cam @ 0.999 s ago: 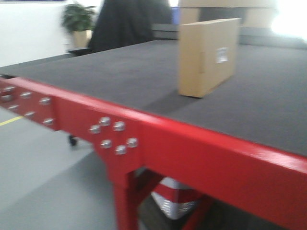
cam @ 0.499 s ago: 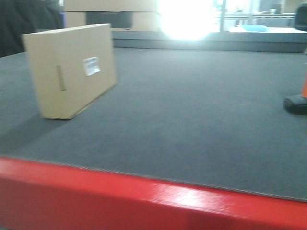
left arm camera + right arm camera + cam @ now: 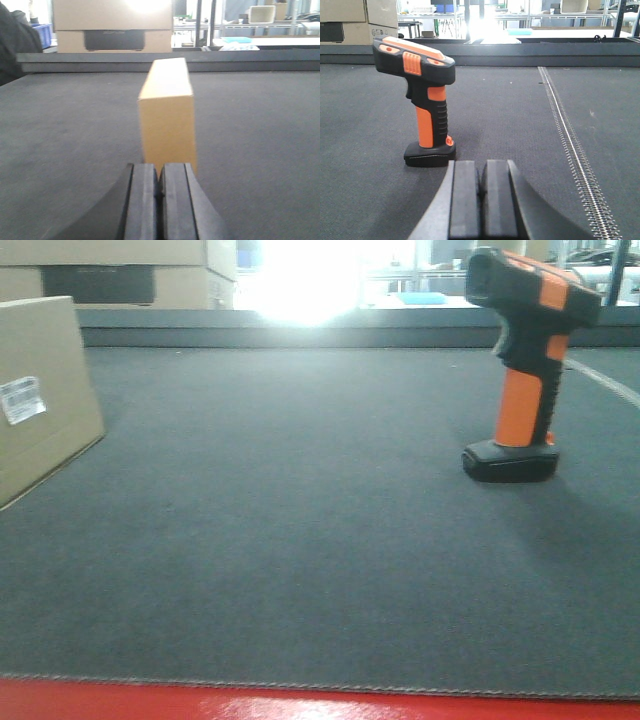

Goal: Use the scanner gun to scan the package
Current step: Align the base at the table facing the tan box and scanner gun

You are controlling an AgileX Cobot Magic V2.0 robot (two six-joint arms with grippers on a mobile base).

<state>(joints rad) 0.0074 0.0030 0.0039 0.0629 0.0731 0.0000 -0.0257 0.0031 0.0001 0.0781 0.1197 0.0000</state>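
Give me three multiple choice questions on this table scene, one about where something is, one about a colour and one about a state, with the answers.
1. In the front view, where does the scanner gun stand relative to the package? A) on top of it B) to its right, apart C) touching its left side
2. The scanner gun's handle is: A) blue B) white C) orange
3. The left gripper is: A) shut, empty B) wide open C) shut on the package
Answers: B, bare mat lies between them; C, the grip shows orange; A, its pads meet, the package standing beyond them.
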